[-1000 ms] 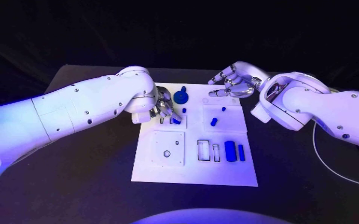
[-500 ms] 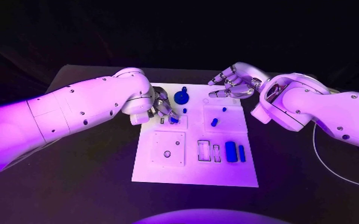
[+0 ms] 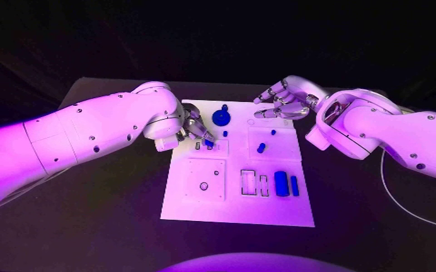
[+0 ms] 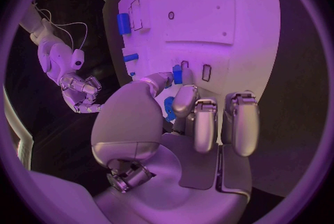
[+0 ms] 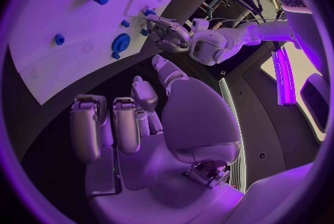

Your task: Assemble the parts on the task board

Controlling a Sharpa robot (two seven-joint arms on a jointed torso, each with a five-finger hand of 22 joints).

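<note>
The white task board lies mid-table. My left hand hovers over its far left part and pinches a small blue part between thumb and a finger, just above two small slots; the left wrist view shows the same small blue part at those fingertips. A round blue part sits just beyond. My right hand floats over the board's far right corner, fingers loosely curled and holding nothing; the right wrist view shows this right hand empty above the board.
A blue peg stands on the right square plate. Two blue blocks lie near the board's right edge beside two empty rectangular slots. A square plate with a hole is at the near left. Black table surrounds the board.
My left hand with the small blue part has shifted slightly toward the board's far edge. The right hand stays where it was.
</note>
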